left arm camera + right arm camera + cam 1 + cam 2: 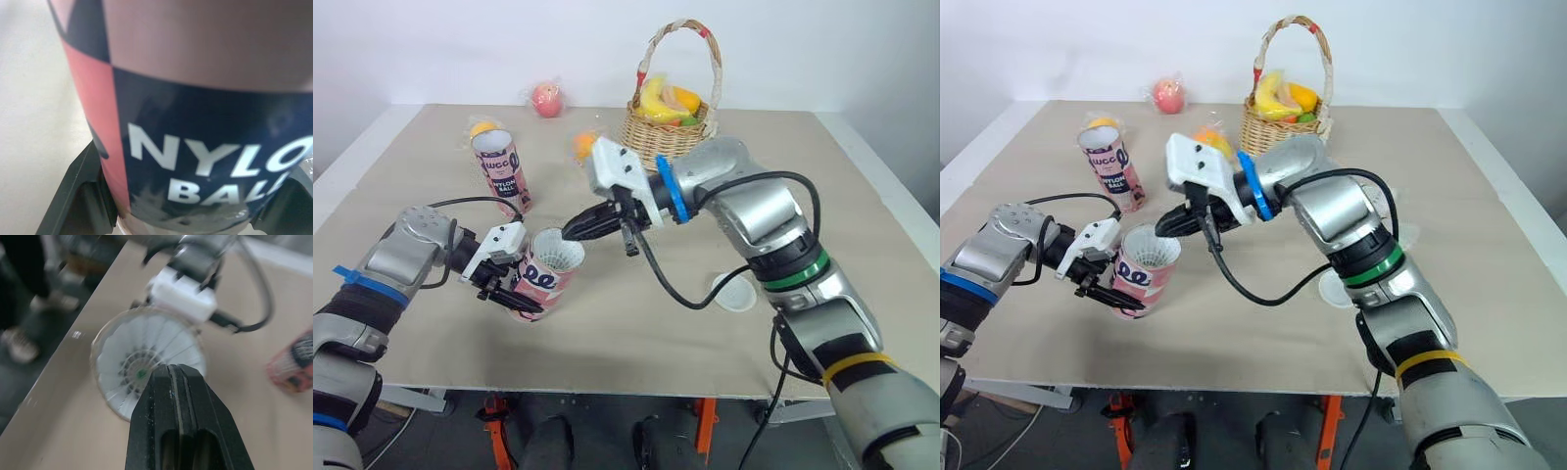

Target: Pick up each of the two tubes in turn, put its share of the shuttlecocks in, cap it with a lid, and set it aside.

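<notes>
My left gripper (pixel 524 294) is shut on a pink and navy tube (pixel 546 284), which it holds tilted just above the table. The left wrist view shows its "NYLON BALL" print (pixel 195 122) between the fingers. A white shuttlecock skirt (pixel 555 253) fills the tube's mouth. My right gripper (pixel 570 233) is shut with nothing between its fingers. Its tip rests at the skirt's rim, and in the right wrist view it lies over the feathers (pixel 146 357). The second tube (pixel 502 171) stands upright at the back left. A white lid (pixel 736 292) lies flat on the table at the right.
A wicker basket (pixel 666 132) of fruit stands at the back centre, just behind my right arm. An orange fruit (pixel 584 145) lies beside it, and a wrapped peach (pixel 546 99) near the far edge. Another wrapped yellow fruit (pixel 484 127) sits behind the standing tube.
</notes>
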Robot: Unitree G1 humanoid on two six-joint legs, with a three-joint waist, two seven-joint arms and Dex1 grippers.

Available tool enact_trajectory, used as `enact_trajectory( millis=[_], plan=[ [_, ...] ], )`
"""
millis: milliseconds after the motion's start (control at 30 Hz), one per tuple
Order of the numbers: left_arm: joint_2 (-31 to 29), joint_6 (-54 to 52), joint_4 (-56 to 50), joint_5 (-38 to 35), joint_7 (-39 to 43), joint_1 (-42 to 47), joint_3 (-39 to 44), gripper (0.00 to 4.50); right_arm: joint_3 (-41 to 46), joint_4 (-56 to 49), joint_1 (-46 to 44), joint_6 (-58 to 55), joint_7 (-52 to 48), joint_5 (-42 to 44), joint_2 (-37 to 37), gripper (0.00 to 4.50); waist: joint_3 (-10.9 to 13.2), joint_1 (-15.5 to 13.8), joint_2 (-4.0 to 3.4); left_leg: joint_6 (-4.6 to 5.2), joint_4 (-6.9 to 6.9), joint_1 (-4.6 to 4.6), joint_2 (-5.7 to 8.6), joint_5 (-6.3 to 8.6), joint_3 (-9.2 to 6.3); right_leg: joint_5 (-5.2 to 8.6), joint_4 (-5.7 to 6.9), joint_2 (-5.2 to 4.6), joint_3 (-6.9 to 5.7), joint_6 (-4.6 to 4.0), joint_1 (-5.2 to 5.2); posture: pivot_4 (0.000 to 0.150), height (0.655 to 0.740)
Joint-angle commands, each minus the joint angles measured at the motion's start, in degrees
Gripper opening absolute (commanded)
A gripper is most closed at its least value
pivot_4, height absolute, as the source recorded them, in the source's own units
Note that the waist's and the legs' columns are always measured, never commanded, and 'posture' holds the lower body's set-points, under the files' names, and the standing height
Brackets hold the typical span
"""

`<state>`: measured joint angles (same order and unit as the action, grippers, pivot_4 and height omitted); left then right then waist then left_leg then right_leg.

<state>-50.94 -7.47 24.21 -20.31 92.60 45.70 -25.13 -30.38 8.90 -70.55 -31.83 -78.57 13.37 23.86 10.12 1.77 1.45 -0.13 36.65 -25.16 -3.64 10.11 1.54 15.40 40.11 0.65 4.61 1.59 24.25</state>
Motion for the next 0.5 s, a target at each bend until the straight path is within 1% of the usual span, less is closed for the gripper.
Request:
enact_trajectory(
  millis=[33,167,300,500],
  plan=[
    [-0.09,0.31,0.6,0.73,-0.1,0.41,-0.89,2.87,-4.13,4.63,-5.01,2.38,-5.4,-3.88,-1.76,0.02,0.02,0.05,-0.04,0.0,0.0,0.0,0.0,0.0,-0.01,0.0,0.0,0.0,-0.01,0.0,0.0,0.15,0.7393],
    [-0.14,0.2,0.53,0.67,-0.1,0.21,-0.67,2.87,-6.72,12.61,-9.12,5.27,-5.05,-8.63,-6.54,0.02,0.02,0.08,-0.04,0.0,-0.02,0.03,-0.04,0.0,-0.04,0.02,0.05,0.03,-0.06,-0.07,0.02,0.15,0.7393],
    [-0.1,-0.04,0.41,0.76,-0.1,-0.15,-0.16,2.87,-8.96,16.53,-10.54,8.57,-5.18,-12.56,-10.71,0.02,0.02,0.08,-0.04,0.0,-0.02,0.01,-0.04,0.0,-0.03,0.03,0.06,0.02,-0.06,-0.07,0.02,0.15,0.7393],
    [0.18,-0.32,0.31,0.97,-0.1,-0.49,0.64,2.87,-8.91,17.05,-8.89,5.45,-8.41,-11.61,-16.26,0.02,0.01,-0.02,-0.03,0.0,-0.01,-0.01,-0.04,0.0,-0.07,0.03,0.06,0.02,-0.09,-0.08,0.02,0.15,0.7393]
  ],
)
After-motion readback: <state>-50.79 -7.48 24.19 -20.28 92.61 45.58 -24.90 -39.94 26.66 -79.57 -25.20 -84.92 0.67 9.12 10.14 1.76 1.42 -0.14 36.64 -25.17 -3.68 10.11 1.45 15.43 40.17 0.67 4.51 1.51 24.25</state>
